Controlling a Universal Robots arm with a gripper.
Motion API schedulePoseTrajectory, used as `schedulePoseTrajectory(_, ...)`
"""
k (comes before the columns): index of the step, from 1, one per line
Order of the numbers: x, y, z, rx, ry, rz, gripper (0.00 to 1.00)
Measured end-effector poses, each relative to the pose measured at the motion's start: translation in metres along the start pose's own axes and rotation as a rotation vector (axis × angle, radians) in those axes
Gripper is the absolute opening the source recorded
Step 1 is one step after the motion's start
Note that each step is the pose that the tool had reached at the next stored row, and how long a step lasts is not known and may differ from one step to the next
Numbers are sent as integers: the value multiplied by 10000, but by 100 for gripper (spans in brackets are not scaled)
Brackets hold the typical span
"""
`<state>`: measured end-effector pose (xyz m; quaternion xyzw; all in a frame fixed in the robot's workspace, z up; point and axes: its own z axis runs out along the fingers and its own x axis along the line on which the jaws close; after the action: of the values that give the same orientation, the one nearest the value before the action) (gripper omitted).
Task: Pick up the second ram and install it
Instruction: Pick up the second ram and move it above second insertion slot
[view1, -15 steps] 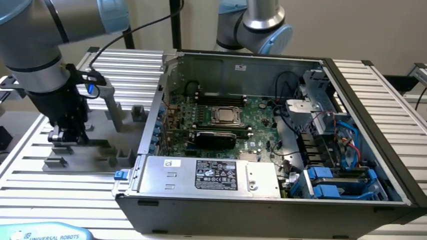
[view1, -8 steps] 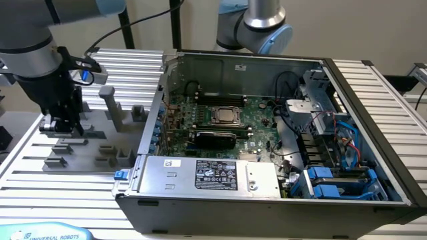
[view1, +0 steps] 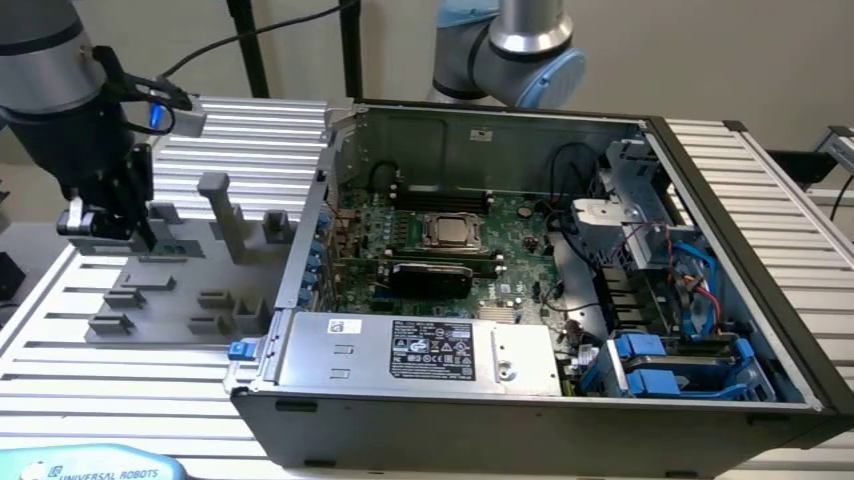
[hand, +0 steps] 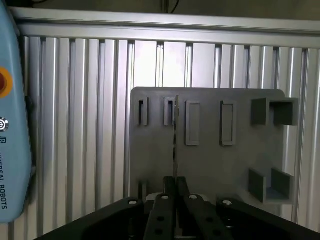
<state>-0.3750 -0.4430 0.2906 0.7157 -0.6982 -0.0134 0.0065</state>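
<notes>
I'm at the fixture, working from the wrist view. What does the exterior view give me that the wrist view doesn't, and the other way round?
Exterior view: the open computer case with its motherboard, and a second arm behind the case.
Wrist view: the RAM stick seen edge-on in front of the grey fixture plate, with the gripper apparently closed on its middle.
Shared: the fixture plate, the slatted table and the light-blue teach pendant.

High oblique exterior view; overhead wrist view; both see grey fixture (view1: 174, 290) (hand: 210, 165)
</notes>
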Motion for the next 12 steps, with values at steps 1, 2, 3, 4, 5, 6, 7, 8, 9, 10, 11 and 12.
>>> schedulePoseTrajectory(1,0,-5,-45,-1,1,0,13)
schedulePoseTrajectory(2,-1,-13,-92,0,0,0,13)
schedulePoseTrajectory(3,-1,-22,-137,0,1,1,13)
schedulePoseTrajectory(4,-1,-35,-185,-2,1,1,13)
schedulePoseTrajectory(5,-1,-51,-231,0,1,1,13)
schedulePoseTrajectory(6,-1,-73,-276,0,0,1,13)
schedulePoseTrajectory(7,-1,-101,-322,-1,1,1,13)
schedulePoseTrajectory(8,0,-135,-364,0,-1,0,13)
schedulePoseTrajectory(9,0,-175,-407,2,-5,1,13)
schedulePoseTrajectory(10,1,-219,-448,1,-8,0,13)
schedulePoseTrajectory(11,2,-263,-488,0,-10,0,13)
schedulePoseTrajectory(12,2,-306,-528,0,-14,0,13)
